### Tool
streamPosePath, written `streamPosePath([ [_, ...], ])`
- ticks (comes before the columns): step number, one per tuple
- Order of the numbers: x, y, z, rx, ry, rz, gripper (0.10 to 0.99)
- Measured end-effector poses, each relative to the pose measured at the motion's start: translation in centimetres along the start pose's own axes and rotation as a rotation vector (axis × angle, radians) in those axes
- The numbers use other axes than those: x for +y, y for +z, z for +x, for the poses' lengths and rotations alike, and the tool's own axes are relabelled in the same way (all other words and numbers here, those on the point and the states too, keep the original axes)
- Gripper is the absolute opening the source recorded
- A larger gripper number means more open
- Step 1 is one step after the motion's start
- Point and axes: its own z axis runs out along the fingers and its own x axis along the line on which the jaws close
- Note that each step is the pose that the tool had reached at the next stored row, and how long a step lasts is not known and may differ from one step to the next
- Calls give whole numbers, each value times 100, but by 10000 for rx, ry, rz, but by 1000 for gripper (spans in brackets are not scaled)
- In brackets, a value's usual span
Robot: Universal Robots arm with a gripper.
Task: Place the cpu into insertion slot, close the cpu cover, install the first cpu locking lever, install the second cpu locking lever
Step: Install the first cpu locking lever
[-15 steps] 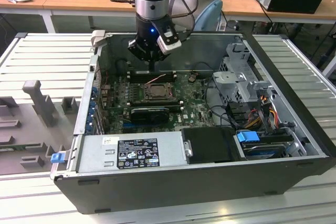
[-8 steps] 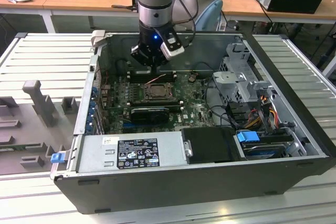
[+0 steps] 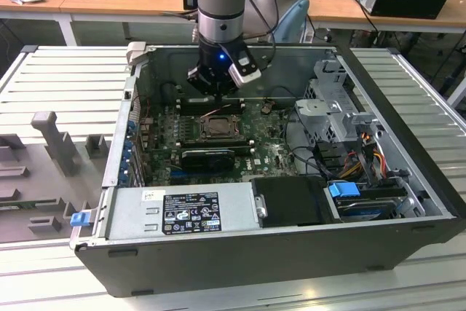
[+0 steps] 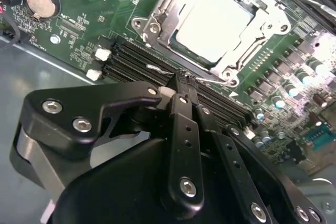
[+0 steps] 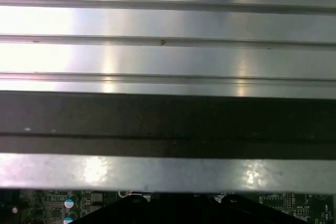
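Your cpu (image 4: 212,22) sits in the slot (image 4: 157,24) under the closed cover (image 4: 247,45), while narrow fingers (image 4: 181,85) press a lever (image 4: 157,69) at the socket's six o'clock.

A table (image 3: 58,85) of ribbed silvery metal slats carries an open computer case (image 3: 277,245) lying on its side. On the exterior view's left, grey fixture blocks (image 3: 51,140) sit on a flat grey plate beside the case.
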Motion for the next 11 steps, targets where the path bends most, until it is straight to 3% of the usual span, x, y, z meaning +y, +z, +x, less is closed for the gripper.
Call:
streamPosePath([
  [11, 2, 65, -112, 0, -1, 0, 106],
])
